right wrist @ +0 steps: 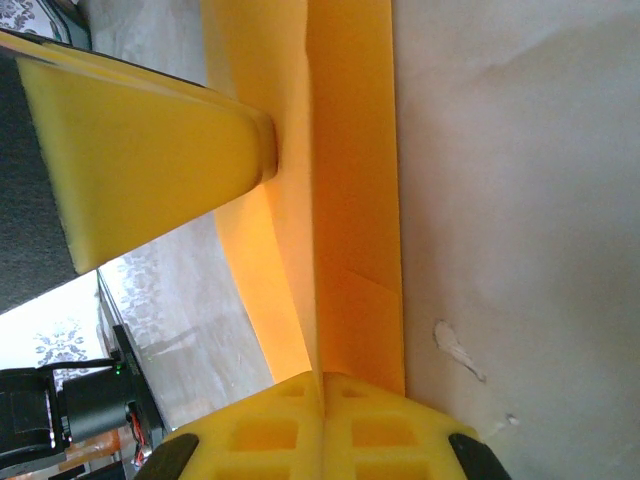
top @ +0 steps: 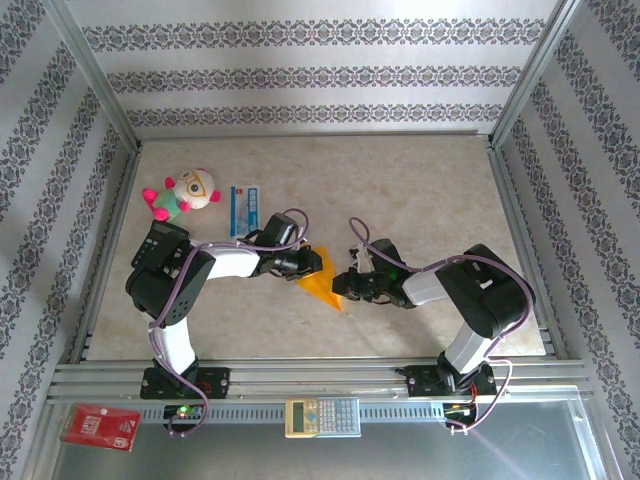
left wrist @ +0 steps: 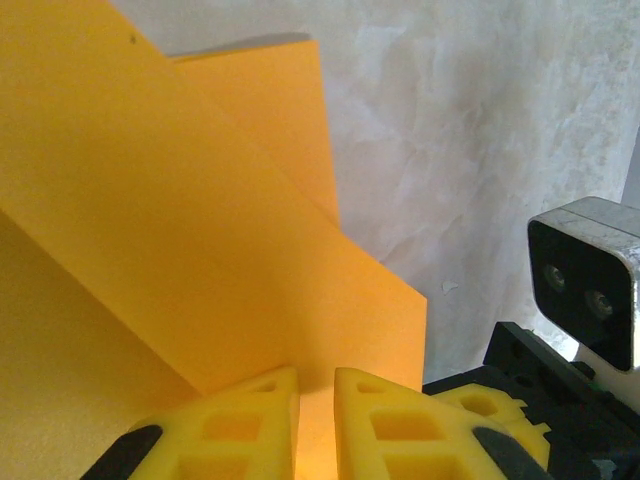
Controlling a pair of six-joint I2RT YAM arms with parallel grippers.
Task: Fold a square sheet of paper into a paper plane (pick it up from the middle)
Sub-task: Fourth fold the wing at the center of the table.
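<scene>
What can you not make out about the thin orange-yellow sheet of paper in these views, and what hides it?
Top view: the thin orange-yellow sheet of paper is small and partly covered by the left gripper and right gripper; its folds cannot be counted.
Left wrist view: its left and top run off the frame.
Right wrist view: its far end is cut off by the top edge.

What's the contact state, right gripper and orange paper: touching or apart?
Touching. The right wrist view shows the right gripper shut on the paper: its folded edge runs straight in between the closed jaws.
</scene>
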